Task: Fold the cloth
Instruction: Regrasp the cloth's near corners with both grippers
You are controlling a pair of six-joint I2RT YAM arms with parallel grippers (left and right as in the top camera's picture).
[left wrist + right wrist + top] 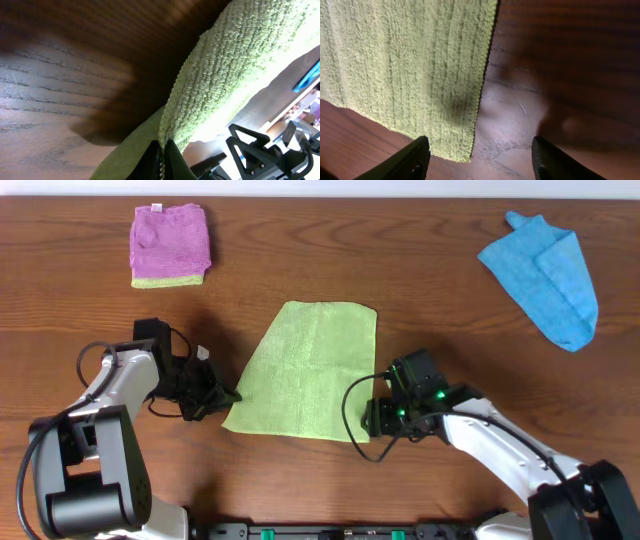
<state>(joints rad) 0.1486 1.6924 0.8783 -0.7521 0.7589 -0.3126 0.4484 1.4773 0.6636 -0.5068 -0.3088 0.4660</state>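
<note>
The light yellow-green cloth lies flat in the middle of the wooden table, squarish and narrower at the far edge. My left gripper is at its near-left corner and shut on the cloth's edge. In the left wrist view the terry edge runs down between the closed fingertips. My right gripper stands open beside the near-right corner. In the right wrist view that corner lies on the table between the spread fingers, nearer the left one, and nothing is gripped.
A purple folded cloth with a lime edge lies at the far left. A bright blue cloth lies crumpled at the far right. Bare wood shows to the right of the cloth.
</note>
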